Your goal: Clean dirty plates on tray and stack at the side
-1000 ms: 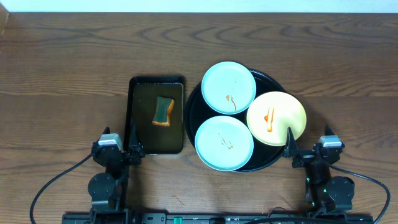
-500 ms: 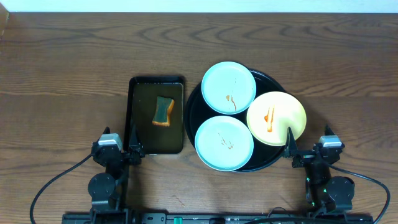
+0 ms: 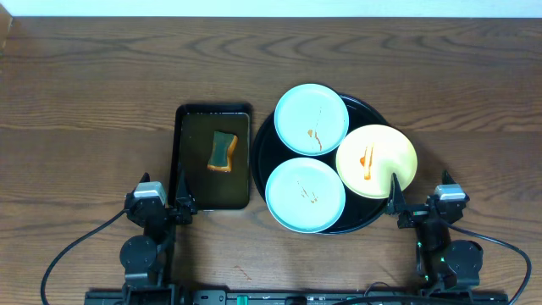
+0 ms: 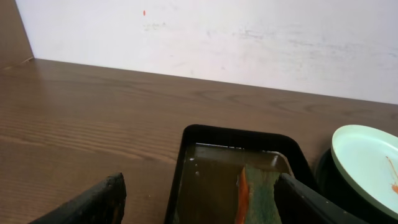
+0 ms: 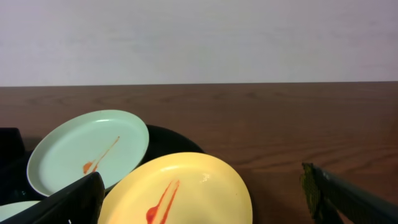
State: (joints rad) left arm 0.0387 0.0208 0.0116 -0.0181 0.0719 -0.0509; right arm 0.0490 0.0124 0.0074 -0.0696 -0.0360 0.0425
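The left gripper [image 4: 200, 186] and the right gripper [image 5: 202, 177] wait at the bottom of the overhead view, fingers spread and empty, so the job looks not yet begun. The upper blue plate [image 3: 312, 117], lower blue plate [image 3: 306, 194] and yellow plate [image 3: 377, 161] all lie on the round black tray [image 3: 262, 157] right of centre, each streaked orange-brown, none stacked aside. The sponge [image 3: 223, 151] sits in the rectangular tray [image 3: 213, 108] just left.

Sponge [image 4: 257, 198] in rectangular black tray [image 4: 185, 163], pale plate [image 4: 365, 157] at right, wooden table [image 4: 81, 106]
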